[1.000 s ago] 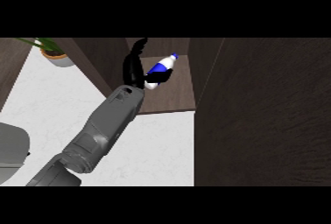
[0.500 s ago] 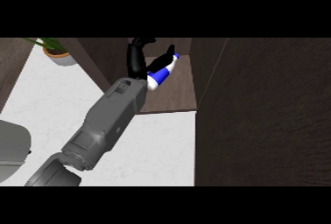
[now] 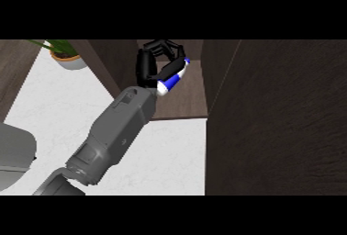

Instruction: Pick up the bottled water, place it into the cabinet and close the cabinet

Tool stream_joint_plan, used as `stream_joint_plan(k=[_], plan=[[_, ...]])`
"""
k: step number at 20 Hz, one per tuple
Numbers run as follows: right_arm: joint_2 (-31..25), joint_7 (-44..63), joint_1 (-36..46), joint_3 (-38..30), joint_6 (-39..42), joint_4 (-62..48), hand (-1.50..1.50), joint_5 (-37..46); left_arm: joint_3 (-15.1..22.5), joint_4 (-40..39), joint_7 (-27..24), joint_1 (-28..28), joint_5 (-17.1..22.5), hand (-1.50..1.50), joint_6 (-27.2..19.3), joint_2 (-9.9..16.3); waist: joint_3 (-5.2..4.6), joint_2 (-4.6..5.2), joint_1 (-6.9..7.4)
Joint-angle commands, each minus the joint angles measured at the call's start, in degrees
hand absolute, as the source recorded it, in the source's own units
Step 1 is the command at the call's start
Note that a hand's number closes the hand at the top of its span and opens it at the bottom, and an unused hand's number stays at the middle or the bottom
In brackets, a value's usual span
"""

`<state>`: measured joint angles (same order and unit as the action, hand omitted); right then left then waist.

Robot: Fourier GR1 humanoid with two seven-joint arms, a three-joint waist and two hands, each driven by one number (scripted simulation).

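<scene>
The bottled water [image 3: 170, 81], white with blue bands, lies tilted inside the open dark wooden cabinet [image 3: 184, 104], its top end pointing up and right. My left hand [image 3: 144, 69] is curled beside it but holds nothing, its black thumb partly over the bottle. The grey forearm [image 3: 119, 128] runs up from the lower left across the white counter into the cabinet opening. The hand hides part of the bottle. My right hand does not show.
A large dark wood panel [image 3: 284, 119] of the cabinet fills the right side. A potted plant [image 3: 66, 58] stands at the back left of the white counter [image 3: 54, 105]. A grey rounded object [image 3: 13, 153] sits at the left edge.
The forearm has hardly moved, and the bottle lies where it was in the cabinet. The fingers have curled in towards the thumb, beside the bottle.
</scene>
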<state>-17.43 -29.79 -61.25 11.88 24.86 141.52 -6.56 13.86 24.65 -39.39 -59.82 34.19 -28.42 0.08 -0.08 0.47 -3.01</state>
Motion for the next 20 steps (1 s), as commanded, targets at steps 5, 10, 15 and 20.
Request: stream_joint_plan(k=[5, 10, 15, 20], plan=[[0.10, 5.32, -2.75, 2.48, -1.29, 9.40, -1.50, -0.16, 9.40, 13.81, 3.57, 8.52, 7.75, 1.50, 6.77, -0.07, -0.05, -0.75, 0.89], [1.61, 6.04, -1.14, 4.03, -3.40, 8.92, -1.50, 0.81, 18.00, 26.01, 6.87, 17.55, 11.78, -1.50, 9.84, -0.07, -0.03, -1.01, 2.23], [1.39, 5.76, -4.86, 5.15, -4.38, 11.82, -1.50, 2.72, 24.24, 36.47, 7.07, 30.30, 9.84, -1.50, 11.74, -0.07, -0.03, -1.25, 3.70], [1.40, 3.47, -5.17, 6.75, -5.05, 9.41, -1.50, 6.43, 26.64, 50.86, 5.62, 43.72, 7.56, -1.50, 7.11, 7.01, 0.01, -1.46, 4.36]])
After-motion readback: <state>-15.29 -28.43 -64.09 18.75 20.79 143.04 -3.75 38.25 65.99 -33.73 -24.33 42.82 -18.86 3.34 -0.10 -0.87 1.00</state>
